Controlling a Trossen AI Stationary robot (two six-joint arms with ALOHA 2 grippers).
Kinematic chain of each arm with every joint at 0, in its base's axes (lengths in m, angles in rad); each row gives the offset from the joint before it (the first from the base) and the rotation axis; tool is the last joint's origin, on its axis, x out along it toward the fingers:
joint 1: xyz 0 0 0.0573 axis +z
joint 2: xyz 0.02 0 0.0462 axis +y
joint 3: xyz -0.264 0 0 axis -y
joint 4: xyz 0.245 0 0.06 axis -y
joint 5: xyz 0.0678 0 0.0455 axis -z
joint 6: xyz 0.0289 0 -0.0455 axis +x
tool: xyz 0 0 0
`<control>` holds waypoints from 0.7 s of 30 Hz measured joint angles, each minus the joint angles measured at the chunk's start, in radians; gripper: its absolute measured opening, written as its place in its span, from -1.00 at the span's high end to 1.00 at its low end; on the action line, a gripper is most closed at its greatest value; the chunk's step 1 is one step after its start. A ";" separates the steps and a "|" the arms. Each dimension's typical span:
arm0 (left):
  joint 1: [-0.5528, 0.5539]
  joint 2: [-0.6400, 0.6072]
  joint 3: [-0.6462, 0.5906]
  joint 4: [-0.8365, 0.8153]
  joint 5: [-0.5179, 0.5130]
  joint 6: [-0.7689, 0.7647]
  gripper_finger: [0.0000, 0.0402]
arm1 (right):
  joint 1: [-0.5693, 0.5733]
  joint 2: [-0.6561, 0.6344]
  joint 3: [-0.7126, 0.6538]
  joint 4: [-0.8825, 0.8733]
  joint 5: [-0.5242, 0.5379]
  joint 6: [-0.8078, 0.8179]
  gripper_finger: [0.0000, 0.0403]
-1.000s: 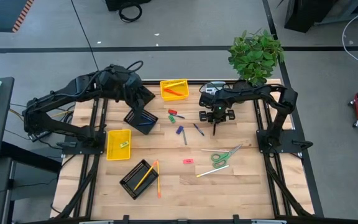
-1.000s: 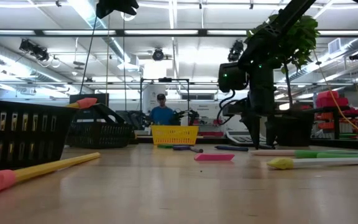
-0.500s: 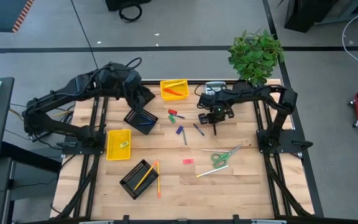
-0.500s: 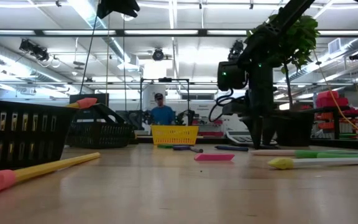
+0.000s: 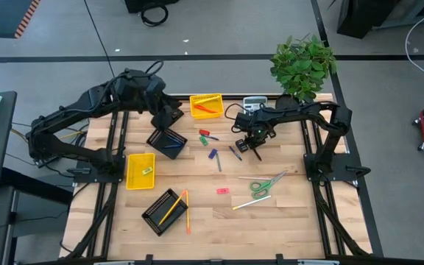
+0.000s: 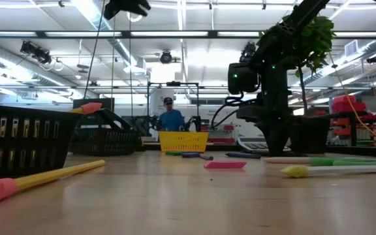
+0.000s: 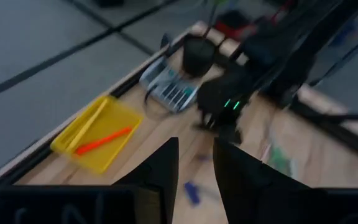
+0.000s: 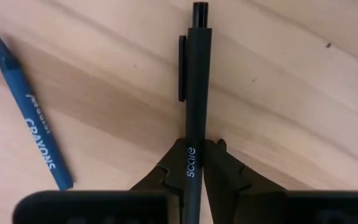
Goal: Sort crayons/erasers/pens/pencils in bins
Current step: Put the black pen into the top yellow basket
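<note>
A: The right gripper (image 8: 191, 163) pinches a black pen (image 8: 193, 87) between its nearly closed fingers (image 8: 225, 171), low on the worktop (image 8: 303, 93) mid-table, a blue crayon (image 8: 33, 118) lying just beside.

B: I'd lift straight up, keeping the pen level, clear of that crayon. The left gripper (image 7: 194, 171)?

A: Partly open, empty, hovering by a black bin (image 5: 167, 142).

B: Any writing?

A: "CRAYONS" on the crayon; "scale", I think, on the pen.

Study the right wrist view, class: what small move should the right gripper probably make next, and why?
Probably lift straight up. The right gripper has its fingers pressed on either side of the black pen, which lies flat on the table beside a blue crayon, so raising it would clear the pen for carrying.
</note>
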 joint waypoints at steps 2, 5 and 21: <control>-0.017 0.000 0.000 0.064 -0.001 -0.012 0.47 | 0.001 -0.002 0.010 -0.008 0.000 -0.029 0.77; -0.044 0.000 0.000 0.129 -0.024 -0.006 0.49 | 0.001 -0.023 0.040 0.015 0.023 -0.061 0.77; -0.189 -0.026 0.001 0.048 -0.064 -0.092 0.84 | -0.007 -0.031 0.235 0.497 0.227 -0.428 0.77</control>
